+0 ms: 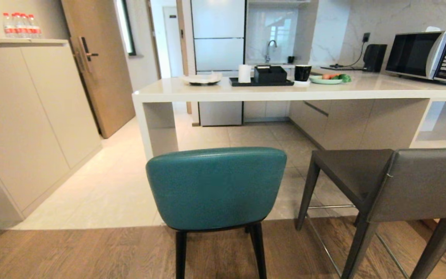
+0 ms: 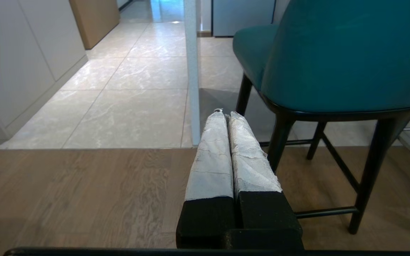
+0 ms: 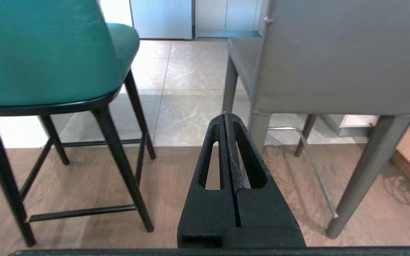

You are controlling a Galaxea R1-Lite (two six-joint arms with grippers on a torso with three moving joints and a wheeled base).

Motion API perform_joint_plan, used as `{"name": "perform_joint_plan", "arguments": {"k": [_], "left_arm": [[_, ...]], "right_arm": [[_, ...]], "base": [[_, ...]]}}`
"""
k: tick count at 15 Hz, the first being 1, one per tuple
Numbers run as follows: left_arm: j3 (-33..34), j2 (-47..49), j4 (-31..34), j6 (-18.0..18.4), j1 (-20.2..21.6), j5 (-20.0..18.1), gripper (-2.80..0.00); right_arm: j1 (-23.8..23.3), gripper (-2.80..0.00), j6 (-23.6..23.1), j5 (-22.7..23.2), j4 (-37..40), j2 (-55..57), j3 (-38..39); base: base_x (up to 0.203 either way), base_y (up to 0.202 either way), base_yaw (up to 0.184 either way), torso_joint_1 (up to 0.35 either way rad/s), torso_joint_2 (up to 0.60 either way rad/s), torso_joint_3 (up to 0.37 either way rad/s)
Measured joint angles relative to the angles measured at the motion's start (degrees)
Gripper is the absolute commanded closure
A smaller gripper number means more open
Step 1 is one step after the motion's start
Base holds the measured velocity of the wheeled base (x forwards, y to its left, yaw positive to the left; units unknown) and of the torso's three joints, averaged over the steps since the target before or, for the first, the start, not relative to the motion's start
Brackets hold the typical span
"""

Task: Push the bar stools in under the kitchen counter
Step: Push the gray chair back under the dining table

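two stools pulled out from the surface (image 1: 223,92), both on the wood floor (image 1: 91,252) at the edge of the tiles (image 1: 103,193), backrests toward the camera and seats facing the surface. teal stool (image 1: 216,188) on the left, upright on thin black legs, backrest running parallel to the surface's long edge. grey stool (image 1: 393,182) on the right, upright too, turned slightly so one seat corner points toward the surface; not tucked under either. surface itself long, running left to right, slab leg at its left end.

on top: a shallow dish (image 1: 201,79), a white roll (image 1: 244,73), a black tray (image 1: 261,82) carrying a black box (image 1: 270,74), a black mug (image 1: 302,72), a green plate (image 1: 325,80) with vegetables (image 1: 339,77), a microwave (image 1: 430,56) at the far right. contents of dish and box not clear. bottles (image 1: 21,24) on the cupboard (image 1: 33,116) at the left.

left pincer (image 2: 226,113) low over the wood floor, taped fingers pressed together, holding nothing, just beside the teal stool's near leg and apart from it. right pincer (image 3: 225,114) closed and empty too, aimed at the gap between the two stools, below seat level, touching neither.
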Motion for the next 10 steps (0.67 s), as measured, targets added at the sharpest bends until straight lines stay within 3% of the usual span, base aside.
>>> {"name": "perform_joint_plan", "arguments": {"k": [10], "left_arm": [[0.0, 0.0, -0.09, -0.38, -0.05, -0.09, 0.0]], "right_arm": [[0.02, 0.0, 0.08, 0.02, -0.01, 0.0, 0.0]], "base": [[0.0, -0.192, 0.003, 0.002, 0.0, 0.002]]}}
